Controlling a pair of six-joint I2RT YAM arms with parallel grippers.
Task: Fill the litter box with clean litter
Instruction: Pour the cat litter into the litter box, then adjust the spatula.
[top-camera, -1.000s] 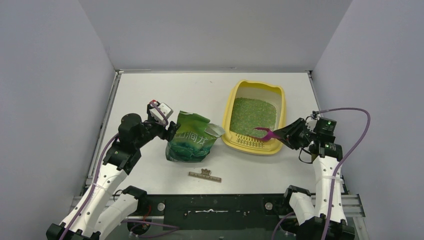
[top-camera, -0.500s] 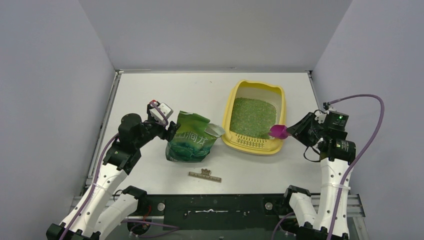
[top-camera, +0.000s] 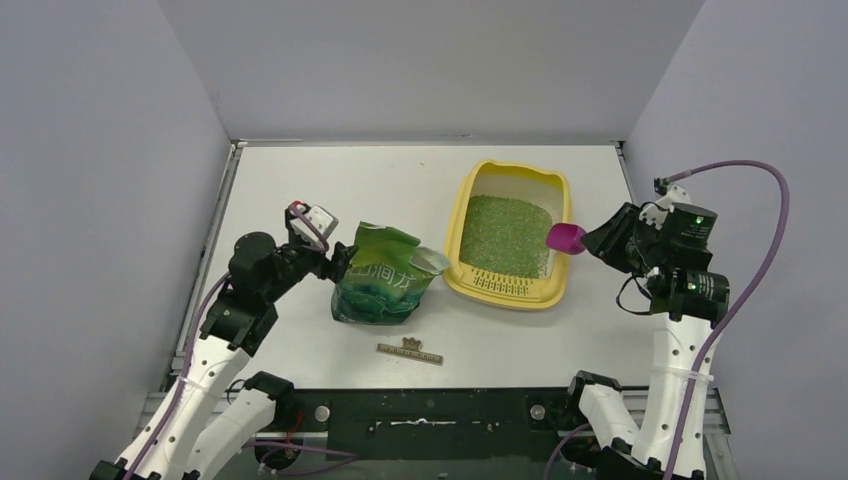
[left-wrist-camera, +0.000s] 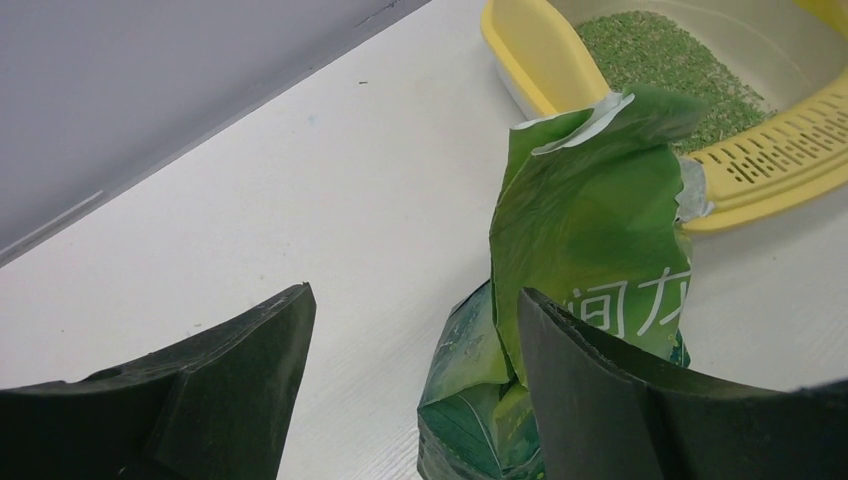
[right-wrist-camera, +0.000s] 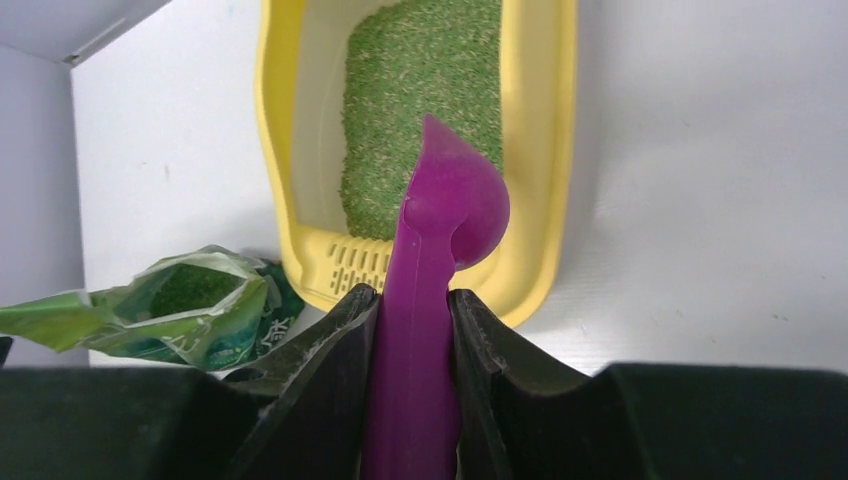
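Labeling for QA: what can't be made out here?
- Scoop load: right wrist view doesn't show into the bowl; too small from top.
- Bag fill level: crumpled mouth hides it, all views.
- Brown strip near arm bases: too small, top view.
- Left gripper touching bag or not: own finger covers it, left wrist.

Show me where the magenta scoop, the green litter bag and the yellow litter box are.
magenta scoop (right-wrist-camera: 455, 200), right wrist view, on its rounded bowl.
green bag (top-camera: 380, 280), top view, on its printed front.
litter box (top-camera: 500, 287), top view, on the slotted grate strip at its near end.
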